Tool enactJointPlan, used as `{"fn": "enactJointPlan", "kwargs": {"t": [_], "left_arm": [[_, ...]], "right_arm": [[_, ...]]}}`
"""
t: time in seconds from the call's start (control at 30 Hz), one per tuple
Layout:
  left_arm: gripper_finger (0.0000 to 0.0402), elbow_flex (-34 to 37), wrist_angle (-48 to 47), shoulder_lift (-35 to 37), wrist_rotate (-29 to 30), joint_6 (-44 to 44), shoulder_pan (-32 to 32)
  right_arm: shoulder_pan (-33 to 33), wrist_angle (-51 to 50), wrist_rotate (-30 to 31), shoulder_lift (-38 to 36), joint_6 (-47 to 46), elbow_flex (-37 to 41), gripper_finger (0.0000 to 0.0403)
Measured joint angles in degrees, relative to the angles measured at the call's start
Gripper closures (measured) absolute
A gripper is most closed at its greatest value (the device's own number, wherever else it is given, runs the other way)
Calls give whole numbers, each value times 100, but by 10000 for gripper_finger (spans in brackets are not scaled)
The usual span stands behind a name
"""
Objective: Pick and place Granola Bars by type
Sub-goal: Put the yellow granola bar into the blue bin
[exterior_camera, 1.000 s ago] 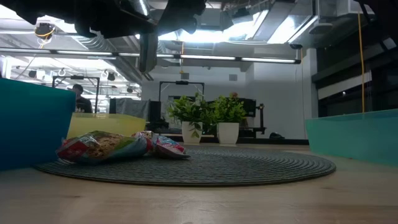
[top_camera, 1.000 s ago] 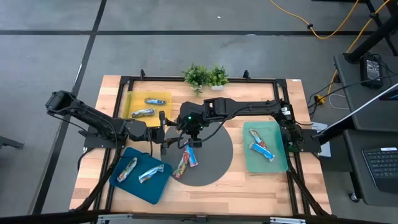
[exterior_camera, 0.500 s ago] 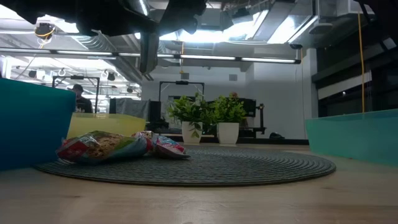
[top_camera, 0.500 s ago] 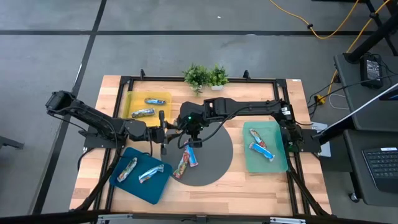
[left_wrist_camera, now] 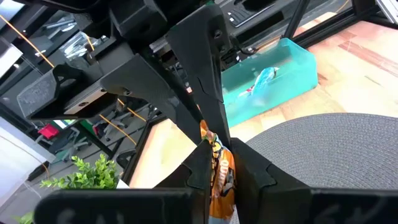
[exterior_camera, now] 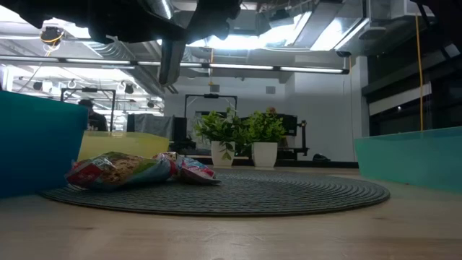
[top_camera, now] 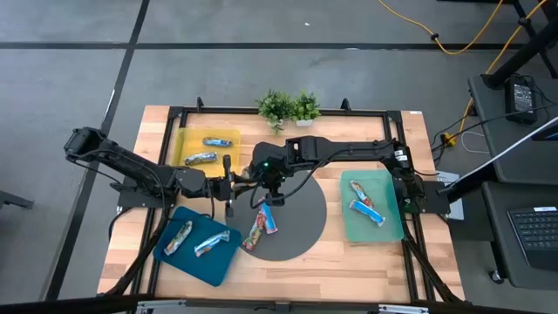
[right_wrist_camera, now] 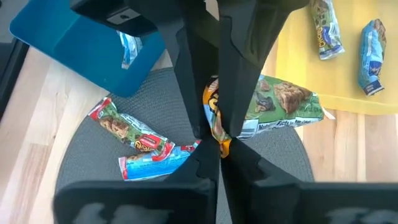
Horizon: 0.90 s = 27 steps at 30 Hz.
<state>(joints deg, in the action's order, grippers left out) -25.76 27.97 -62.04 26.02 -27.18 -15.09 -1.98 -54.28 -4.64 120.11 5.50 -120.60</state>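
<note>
A granola bar (right_wrist_camera: 280,102) in a green wrapper with an orange end hangs above the round grey mat (top_camera: 301,222), between both grippers. My left gripper (left_wrist_camera: 219,158) has reached in from the table's left and is shut on the bar. My right gripper (right_wrist_camera: 219,149) comes from the right and is shut on it too. In the high view the two grippers meet near the table's middle and hide the bar. A red-green bar (top_camera: 257,231) and a blue bar (top_camera: 271,220) lie flat on the grey mat. My left gripper pinches the bar's orange end (left_wrist_camera: 217,169) between its two fingers, coming about level from the table's left. The bar is lifted clear of the mat. My right gripper pinches the same orange end (right_wrist_camera: 214,124) between its two fingers, right beside the left fingers (right_wrist_camera: 186,74). The green body sticks out sideways from the hold, clear of the table.
A yellow tray (top_camera: 187,139) at the far left, a blue tray (top_camera: 170,253) at the near left and a green tray (top_camera: 388,214) at the right each hold two bars. Two potted plants (top_camera: 288,106) stand at the far edge.
My left gripper has shut on the bar's end while my right gripper keeps its hold. Both arms have stayed where they were, and the bar has not moved.
</note>
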Motion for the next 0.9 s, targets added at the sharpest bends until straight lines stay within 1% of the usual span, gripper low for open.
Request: {"fn": "enactJointPlan", "kwargs": {"t": [0.1,0.17,0.4,0.53,0.63,0.73,0.8,0.9], "left_arm": [[370,0,-2,0,-1,0,-1],[371,0,12,5,12,-3,-1],[373,0,9,7,106,-17,-2],[374,0,-102,24,218,-15,0],[375,0,-191,71,303,25,-35],[373,0,-318,203,483,78,-146],[373,-1,-511,338,762,96,-287],[375,-74,-966,604,1241,161,-567]], "right_arm": [[0,-33,0,0,92,0,370],[-1,-228,-13,0,124,9,354],[-5,-461,-11,11,228,11,280],[-4,-619,-3,11,223,11,249],[-4,-807,83,11,221,11,239],[-4,-970,426,11,249,11,238],[-4,-1029,628,11,284,11,242],[4,-1121,760,11,395,11,248]]}}
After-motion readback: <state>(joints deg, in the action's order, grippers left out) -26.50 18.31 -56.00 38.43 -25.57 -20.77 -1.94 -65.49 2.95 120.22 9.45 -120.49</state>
